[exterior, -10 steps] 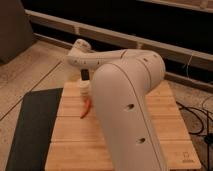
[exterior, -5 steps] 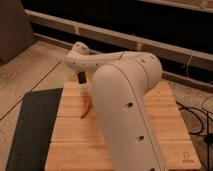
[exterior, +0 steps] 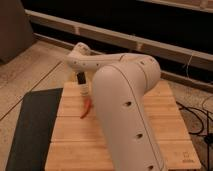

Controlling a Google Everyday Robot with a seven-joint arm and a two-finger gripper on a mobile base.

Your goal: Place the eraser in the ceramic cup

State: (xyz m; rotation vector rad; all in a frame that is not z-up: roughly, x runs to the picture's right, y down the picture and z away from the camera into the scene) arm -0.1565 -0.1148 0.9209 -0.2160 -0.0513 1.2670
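- The end effector (exterior: 81, 79) hangs below the bent wrist at about 10 o'clock from the middle of the wooden surface (exterior: 165, 115), near that surface's far left part; whether its fingers are spread or pressed together I cannot tell
- A dark sliver shows at the end effector; it may be the eraser, but I cannot tell, and no eraser lies in plain sight elsewhere
- The ceramic cup is not visible either; the big cream arm (exterior: 125, 105) hides the surface's centre and most of its 12 o'clock side, so the cup may stand behind it
- A thin red-orange object (exterior: 87, 107) lies on the wood just below the end effector, tilted toward 7 o'clock
- Judged from the task alone: an eraser should be light, slightly yielding and grippy, not fragile; pinch it across the short sides near the middle
- The cup is likely stiff, smooth and chippable, so release low over its mouth
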